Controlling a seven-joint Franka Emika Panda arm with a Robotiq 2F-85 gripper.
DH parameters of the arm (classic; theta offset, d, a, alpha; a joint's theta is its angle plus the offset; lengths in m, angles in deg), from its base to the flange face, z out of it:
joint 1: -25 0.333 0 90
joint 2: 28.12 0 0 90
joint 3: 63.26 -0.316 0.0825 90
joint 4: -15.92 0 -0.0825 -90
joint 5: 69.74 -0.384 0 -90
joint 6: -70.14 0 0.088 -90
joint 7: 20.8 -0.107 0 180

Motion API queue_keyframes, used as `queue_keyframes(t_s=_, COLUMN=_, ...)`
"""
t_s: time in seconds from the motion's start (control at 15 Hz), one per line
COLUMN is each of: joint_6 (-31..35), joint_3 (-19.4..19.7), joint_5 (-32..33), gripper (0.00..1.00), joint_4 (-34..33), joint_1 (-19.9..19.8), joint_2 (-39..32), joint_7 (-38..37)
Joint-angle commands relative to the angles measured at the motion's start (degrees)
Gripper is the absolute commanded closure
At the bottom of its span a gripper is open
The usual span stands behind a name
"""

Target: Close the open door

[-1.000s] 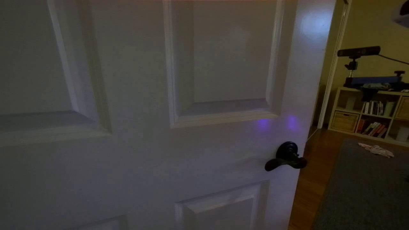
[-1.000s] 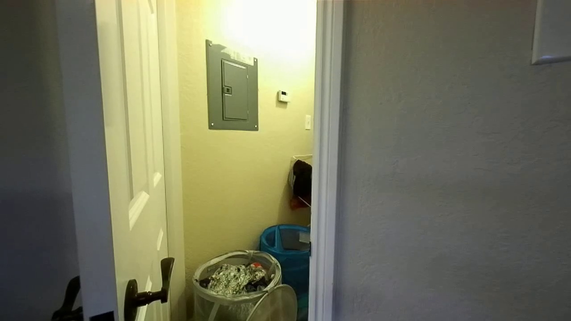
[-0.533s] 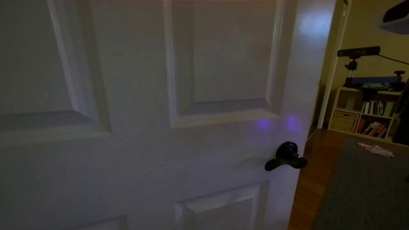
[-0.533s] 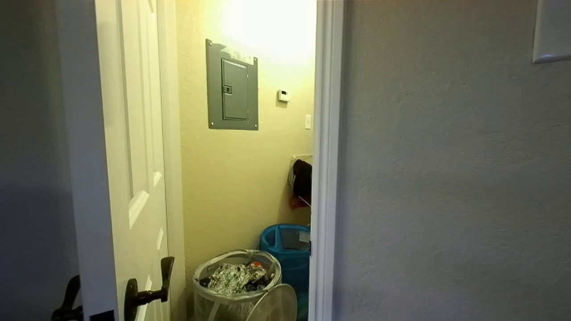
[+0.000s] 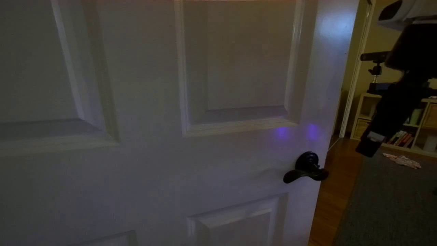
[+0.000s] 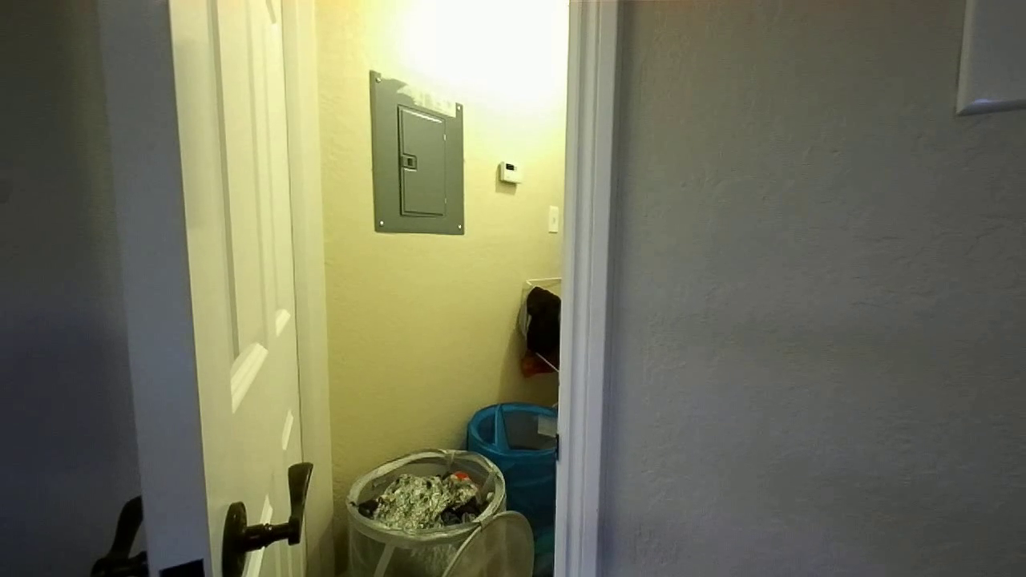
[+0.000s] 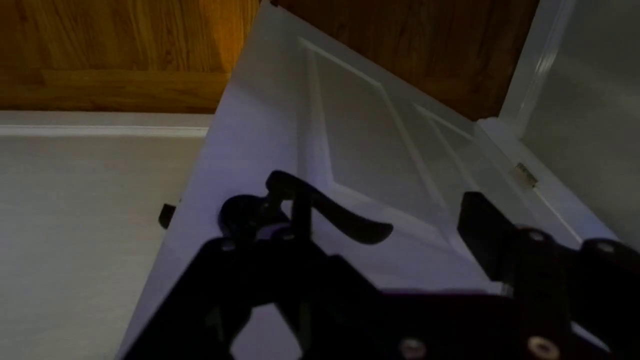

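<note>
The white panelled door (image 5: 150, 164) stands open at left, its black lever handle (image 5: 306, 167) near the free edge; in an exterior view a broad gap parts that edge from the door frame (image 6: 589, 320), with a mesh laundry hamper (image 6: 365, 553) on the far side. The jaws are released, spread wide; since the earlier frame the robot arm (image 5: 416, 10) has reached further in from the right, the door unmoved.
</note>
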Motion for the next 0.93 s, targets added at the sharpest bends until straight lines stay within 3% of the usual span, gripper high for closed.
queue_keyframes(t_s=0.0, joint_6=4.72, joint_3=-4.81, joint_5=7.51, gripper=0.53, joint_4=-0.05, joint_1=-5.74, joint_2=-0.27, joint_7=-10.02)
queue_keyframes(t_s=0.4, joint_6=6.76, joint_3=-9.42, joint_5=17.46, gripper=0.90, joint_4=-0.87, joint_1=-13.48, joint_2=-0.48, joint_7=-20.66)
queue_keyframes(t_s=0.67, joint_6=8.56, joint_3=-10.15, joint_5=22.49, gripper=0.97, joint_4=-1.86, joint_1=-16.84, joint_2=-1.02, joint_7=-24.32)
queue_keyframes(t_s=0.87, joint_6=9.25, joint_3=-10.62, joint_5=26.22, gripper=0.93, joint_4=-2.97, joint_1=-19.00, joint_2=-1.62, joint_7=-25.97)
